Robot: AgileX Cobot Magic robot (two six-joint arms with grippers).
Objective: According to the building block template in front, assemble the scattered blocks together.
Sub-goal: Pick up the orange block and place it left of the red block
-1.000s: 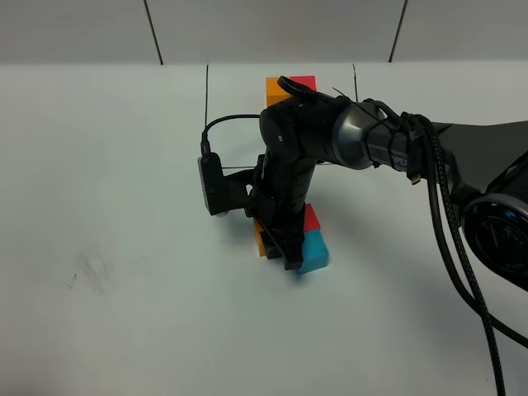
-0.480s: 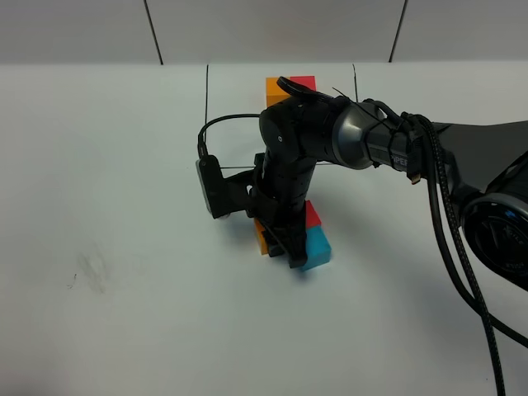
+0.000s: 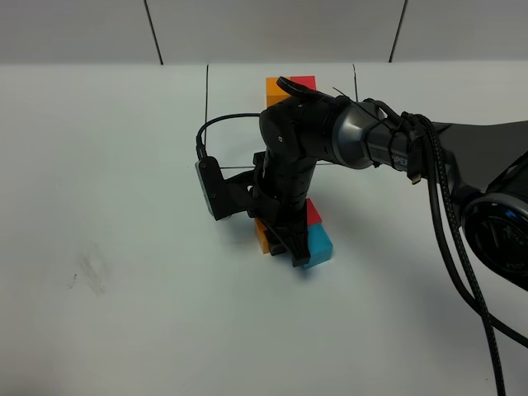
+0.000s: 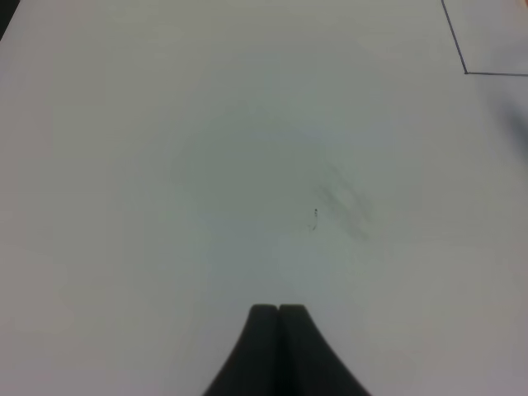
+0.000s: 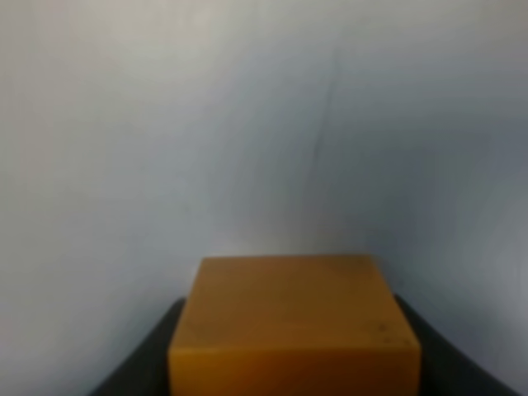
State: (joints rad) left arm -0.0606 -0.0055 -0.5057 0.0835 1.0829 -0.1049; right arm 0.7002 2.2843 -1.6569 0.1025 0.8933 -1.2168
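Near the middle of the white table [image 3: 124, 181], the right gripper [image 3: 285, 239] points down among the scattered blocks, its dark fingers [image 5: 144, 355] closed on either side of the orange cube [image 5: 293, 322]; the red cube [image 3: 313, 214] sits just right of the gripper and the cyan-blue cube [image 3: 318, 246] lies touching it on the near side; farther back, the building block template [image 3: 289, 84] shows orange and red tops behind the arm, between thin black lines; the left gripper [image 4: 279, 318] hovers over bare table with its fingertips pressed together, holding nothing.
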